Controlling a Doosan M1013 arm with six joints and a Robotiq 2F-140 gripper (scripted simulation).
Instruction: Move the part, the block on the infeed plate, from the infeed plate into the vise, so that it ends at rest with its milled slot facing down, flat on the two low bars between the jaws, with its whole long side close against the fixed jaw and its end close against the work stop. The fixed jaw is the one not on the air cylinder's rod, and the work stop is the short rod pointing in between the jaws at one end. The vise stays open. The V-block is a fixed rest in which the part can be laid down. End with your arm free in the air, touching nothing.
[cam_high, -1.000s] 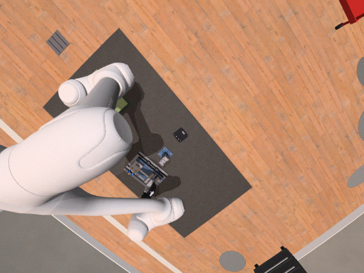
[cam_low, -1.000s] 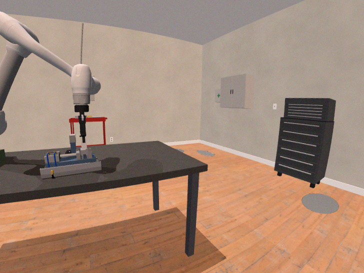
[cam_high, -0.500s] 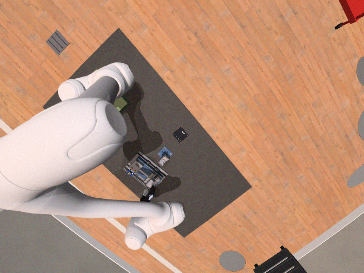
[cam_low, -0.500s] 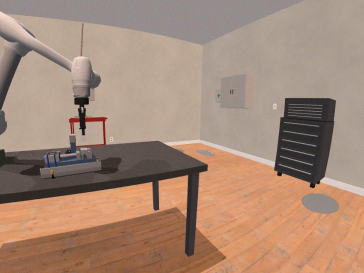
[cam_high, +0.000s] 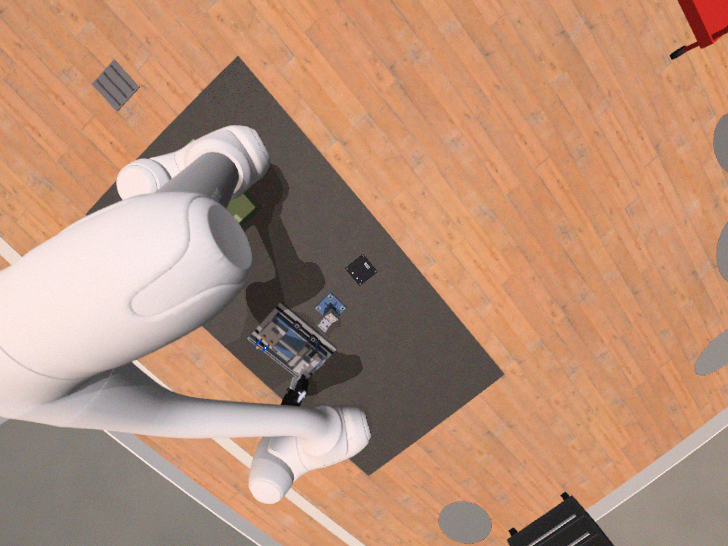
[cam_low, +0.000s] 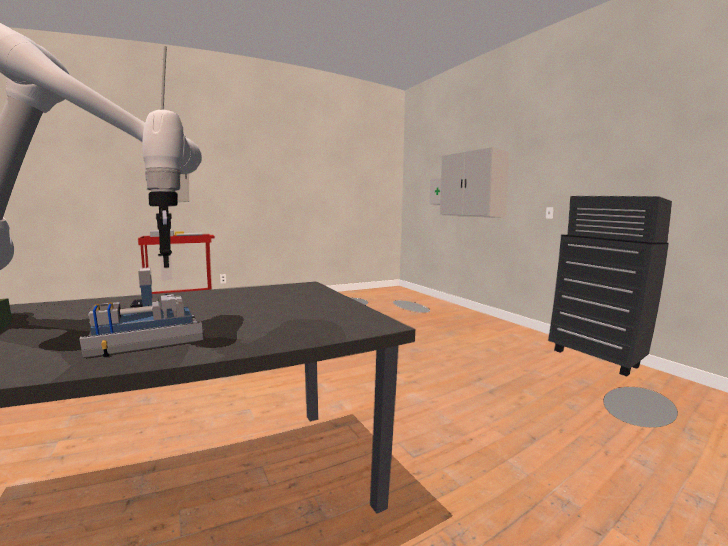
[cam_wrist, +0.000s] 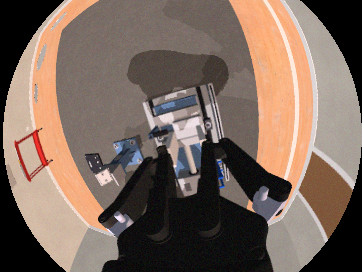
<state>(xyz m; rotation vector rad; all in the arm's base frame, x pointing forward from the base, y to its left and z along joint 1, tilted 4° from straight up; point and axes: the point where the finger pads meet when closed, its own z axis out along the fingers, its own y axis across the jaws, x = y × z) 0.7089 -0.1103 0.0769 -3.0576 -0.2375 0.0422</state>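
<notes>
My gripper (cam_low: 165, 261) hangs in the air above the near end of the vise (cam_low: 141, 329); its fingers stand close together with nothing between them, as the wrist view (cam_wrist: 186, 175) also shows. The part (cam_low: 171, 303), a pale block, lies in the vise between the jaws; from above it shows as a light patch (cam_high: 292, 343). I cannot tell its slot side or how close it sits to the fixed jaw and the work stop. The black infeed plate (cam_high: 361, 269) is empty. The V-block (cam_high: 329, 311) stands beside the vise, also empty.
The vise's air cylinder with blue hoses (cam_low: 102, 317) is at its left end. A green box (cam_high: 241, 208) sits by the arm's base. The arm's forearm (cam_high: 176, 411) spans over the table's front edge.
</notes>
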